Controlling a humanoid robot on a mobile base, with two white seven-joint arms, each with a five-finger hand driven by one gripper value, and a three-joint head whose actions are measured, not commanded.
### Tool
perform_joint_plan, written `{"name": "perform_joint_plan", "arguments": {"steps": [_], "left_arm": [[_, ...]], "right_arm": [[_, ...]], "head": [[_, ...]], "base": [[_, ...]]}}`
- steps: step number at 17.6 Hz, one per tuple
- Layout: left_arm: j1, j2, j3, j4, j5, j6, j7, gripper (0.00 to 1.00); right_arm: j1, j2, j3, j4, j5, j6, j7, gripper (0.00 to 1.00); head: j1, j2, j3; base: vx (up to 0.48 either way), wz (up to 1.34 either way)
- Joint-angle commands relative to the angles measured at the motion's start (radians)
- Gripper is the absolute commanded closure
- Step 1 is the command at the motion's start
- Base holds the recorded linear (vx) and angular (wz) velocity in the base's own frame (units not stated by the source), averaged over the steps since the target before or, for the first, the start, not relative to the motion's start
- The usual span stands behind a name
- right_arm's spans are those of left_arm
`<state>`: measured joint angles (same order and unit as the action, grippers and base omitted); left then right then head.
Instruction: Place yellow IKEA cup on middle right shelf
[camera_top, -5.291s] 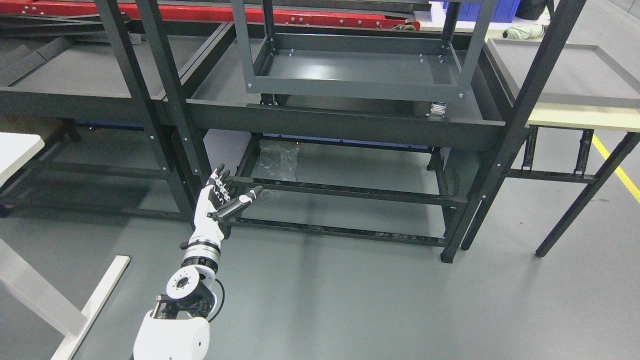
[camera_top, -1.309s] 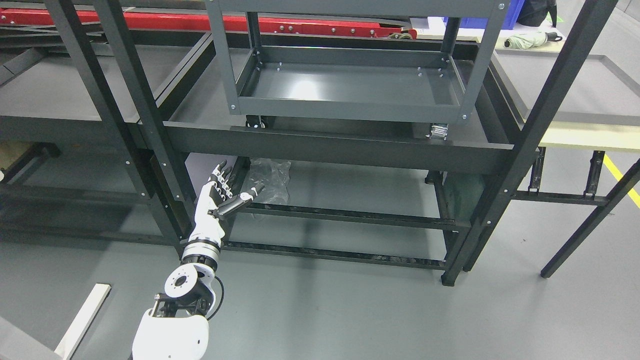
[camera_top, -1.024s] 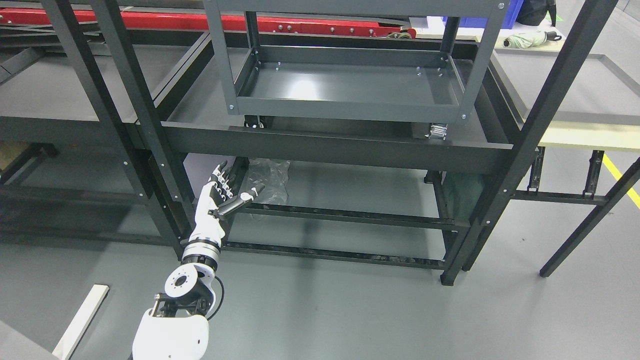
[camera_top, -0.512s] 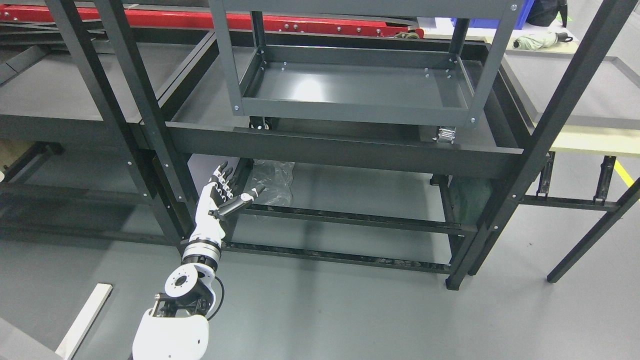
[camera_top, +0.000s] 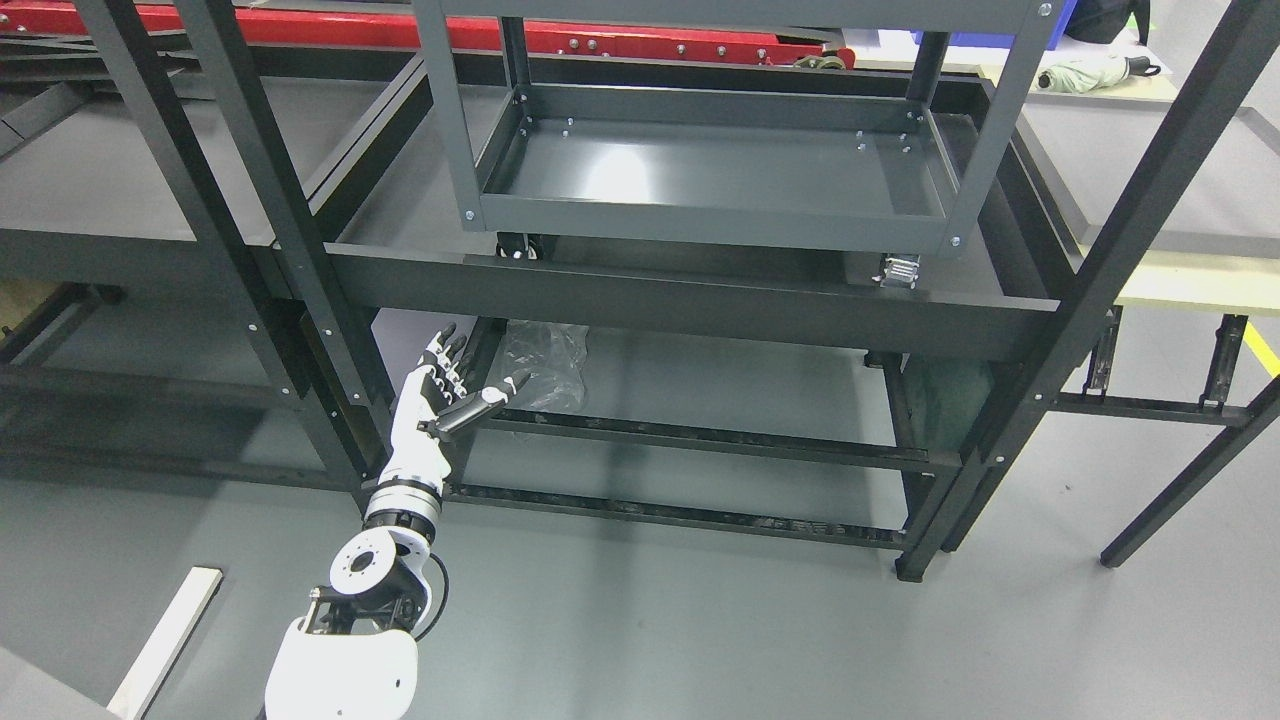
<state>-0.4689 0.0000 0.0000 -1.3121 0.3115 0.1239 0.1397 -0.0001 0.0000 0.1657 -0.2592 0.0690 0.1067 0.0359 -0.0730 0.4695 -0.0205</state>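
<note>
Fingers (camera_top: 447, 357) of your left hand (camera_top: 432, 405) are spread and hold nothing, raised before the lower rail (camera_top: 700, 440) of the black rack. Beyond it you see a crumpled plastic bag (camera_top: 545, 362), then the grey cart tray (camera_top: 710, 175). You have no yellow cup in view.
</note>
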Motion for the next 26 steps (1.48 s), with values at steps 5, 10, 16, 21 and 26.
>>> {"name": "perform_joint_plan", "arguments": {"steps": [5, 10, 16, 21, 26], "left_arm": [[0.004, 0.017, -0.034, 0.002, 0.001, 0.000, 0.000, 0.01], [0.003, 0.017, -0.034, 0.007, 0.001, 0.000, 0.000, 0.01], [0.001, 0.017, -0.034, 0.010, 0.001, 0.000, -0.002, 0.01], [0.001, 0.017, -0.035, 0.010, 0.001, 0.002, -0.002, 0.01], [-0.001, 0.017, -0.035, 0.013, 0.001, 0.002, -0.002, 0.01]], "right_arm": [[0.005, -0.017, 0.000, 0.000, 0.000, -0.001, -0.001, 0.01], [0.005, -0.017, 0.000, 0.000, 0.000, 0.001, -0.001, 0.01], [0.006, -0.017, 0.000, 0.000, 0.000, -0.001, -0.001, 0.01], [0.005, -0.017, 0.000, 0.000, 0.000, -0.001, -0.001, 0.01], [0.006, -0.017, 0.000, 0.000, 0.000, -0.001, 0.001, 0.01]], "head": [[0.0000, 0.000, 0.000], [0.0000, 0.000, 0.000], [0.0000, 0.000, 0.000], [0.0000, 0.000, 0.000], [0.0000, 0.000, 0.000]], "base": [[0.013, 0.00], [0.000, 0.00], [0.000, 0.00], [0.044, -0.06], [0.112, 0.03]]}}
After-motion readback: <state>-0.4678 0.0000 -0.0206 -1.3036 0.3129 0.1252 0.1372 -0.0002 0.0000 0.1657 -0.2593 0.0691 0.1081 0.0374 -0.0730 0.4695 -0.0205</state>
